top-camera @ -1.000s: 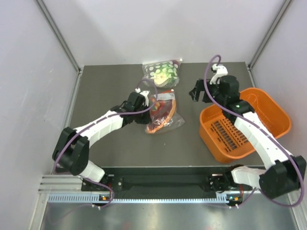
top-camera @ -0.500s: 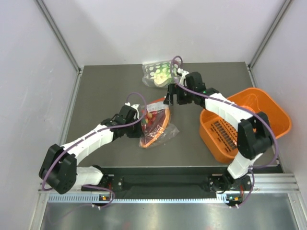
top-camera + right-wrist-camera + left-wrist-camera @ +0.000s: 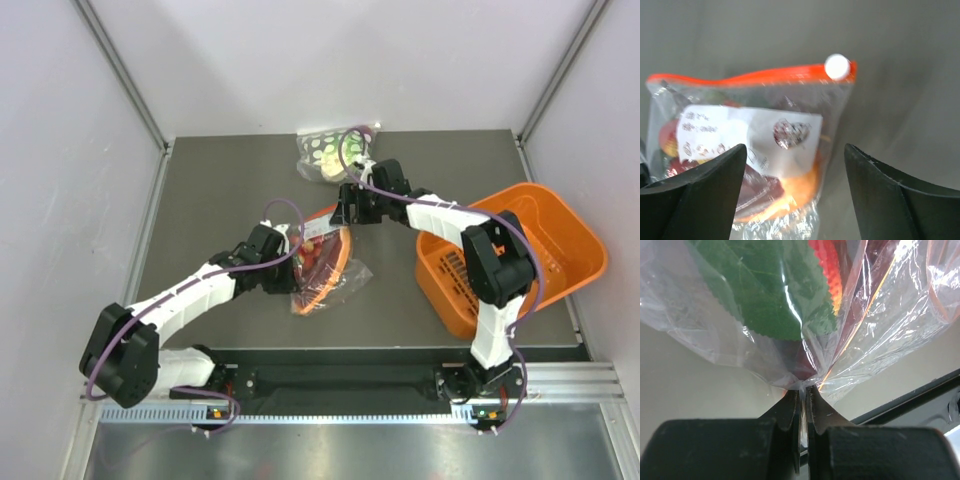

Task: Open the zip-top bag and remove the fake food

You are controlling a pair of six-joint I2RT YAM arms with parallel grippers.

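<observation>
The zip-top bag (image 3: 328,268) lies in the middle of the dark table, its red-orange zip strip (image 3: 755,76) and white slider (image 3: 837,65) toward the far end. A white label (image 3: 750,132) is on its face. The fake food shows through the plastic: a green leaf (image 3: 765,290), red pieces (image 3: 827,265) and a dark reddish-brown piece (image 3: 757,187). My left gripper (image 3: 292,264) is shut on a pinch of the bag's clear plastic (image 3: 804,388) at its left side. My right gripper (image 3: 345,212) is open just above the zip end, its fingers (image 3: 695,195) astride the label and touching nothing.
A second bag with green-and-white spotted contents (image 3: 330,150) lies at the back of the table, just behind my right wrist. An orange basket (image 3: 560,240) stands at the right. Grey walls close the left, back and right sides.
My right arm has swung left from near the basket to the bag's zip end. My left gripper has drawn the bag a little toward the near left.
</observation>
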